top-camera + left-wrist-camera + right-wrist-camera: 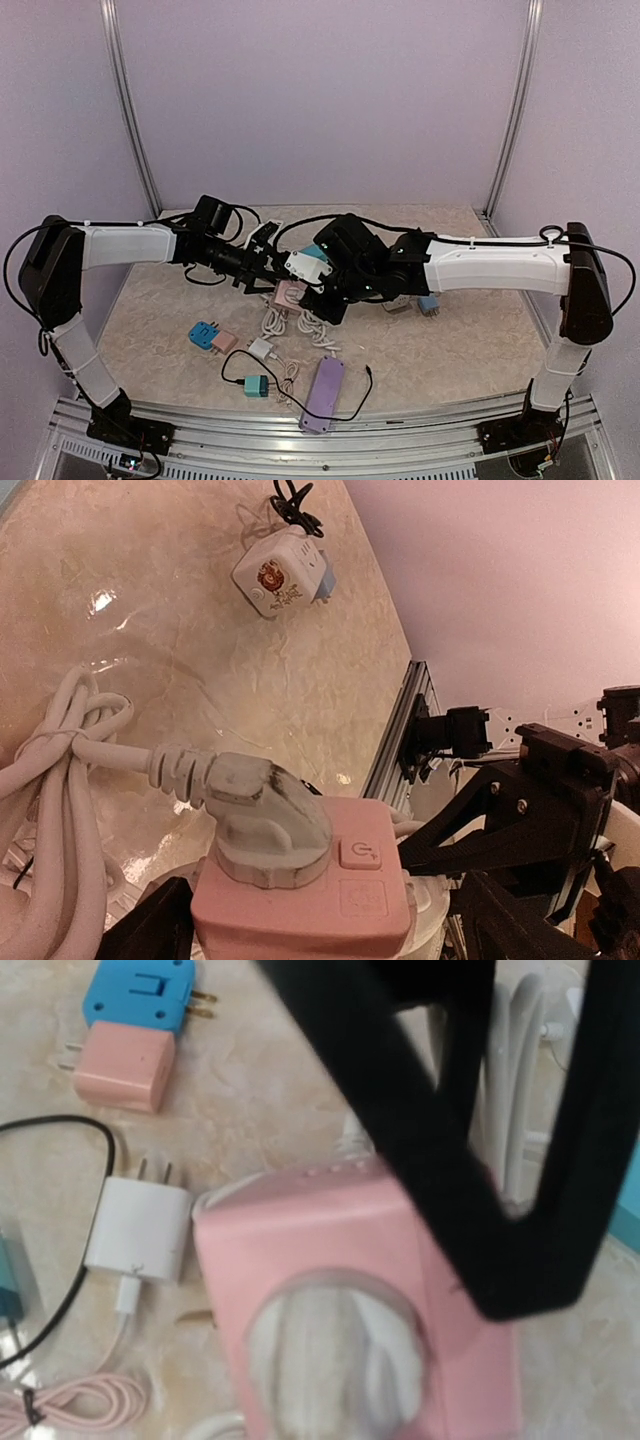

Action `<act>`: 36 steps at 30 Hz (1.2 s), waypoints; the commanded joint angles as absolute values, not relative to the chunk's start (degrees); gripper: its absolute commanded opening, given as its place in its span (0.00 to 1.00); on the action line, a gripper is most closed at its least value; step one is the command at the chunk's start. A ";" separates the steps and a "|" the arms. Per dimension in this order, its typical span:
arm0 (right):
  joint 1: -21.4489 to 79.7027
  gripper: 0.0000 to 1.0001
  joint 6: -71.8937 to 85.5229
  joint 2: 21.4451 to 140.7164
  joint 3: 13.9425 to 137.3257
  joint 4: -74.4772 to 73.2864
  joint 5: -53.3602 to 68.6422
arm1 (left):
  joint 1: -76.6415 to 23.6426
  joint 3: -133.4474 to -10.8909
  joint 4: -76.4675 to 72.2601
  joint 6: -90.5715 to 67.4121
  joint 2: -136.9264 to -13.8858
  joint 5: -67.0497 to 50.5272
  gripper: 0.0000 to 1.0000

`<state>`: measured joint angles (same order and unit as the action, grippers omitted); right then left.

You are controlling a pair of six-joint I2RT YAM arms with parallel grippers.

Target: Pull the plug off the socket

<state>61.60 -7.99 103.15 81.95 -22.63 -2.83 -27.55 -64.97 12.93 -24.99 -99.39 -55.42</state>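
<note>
Left pincer (300, 932) comes in from 9 o'clock and is wide open at the pink socket (300, 905) over the middle of the surface (455, 350), with the white plug (265, 820) seated in it. Right pincer (332, 295) sits right at the socket's 3 o'clock, but I honestly can't tell if it's spread or pressed together.

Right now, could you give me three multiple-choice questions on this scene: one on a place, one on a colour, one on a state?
1. Where does the purple power strip lie?
A. at the near edge of the table
B. against the back wall
C. on the left arm

2. Which colour has the socket block?
A. green
B. pink
C. yellow

3. How is the white plug?
A. free on the table
B. seated in the socket block
C. hanging by its cable

Answers: 1 A, it lies closest to the arm bases; 2 B, both wrist views show it pink; 3 B, it sits flush on the block's top.
</note>
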 commanded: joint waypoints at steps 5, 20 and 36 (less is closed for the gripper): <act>61.95 0.00 -8.25 99.04 80.36 -18.11 -3.05 | -28.35 -66.96 15.35 -23.49 -100.98 -56.82 0.89; 61.92 0.00 -7.82 98.88 80.08 -17.69 -3.00 | -29.47 -68.02 17.49 -21.10 -101.12 -55.57 0.55; 59.42 0.00 -5.05 97.56 78.32 -14.45 6.79 | -30.53 -68.03 17.38 -18.74 -99.08 -55.23 0.46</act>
<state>60.51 -7.01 100.53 78.35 -20.23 1.52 -29.10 -66.85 16.38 -20.32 -100.84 -54.57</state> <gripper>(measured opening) 0.179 0.630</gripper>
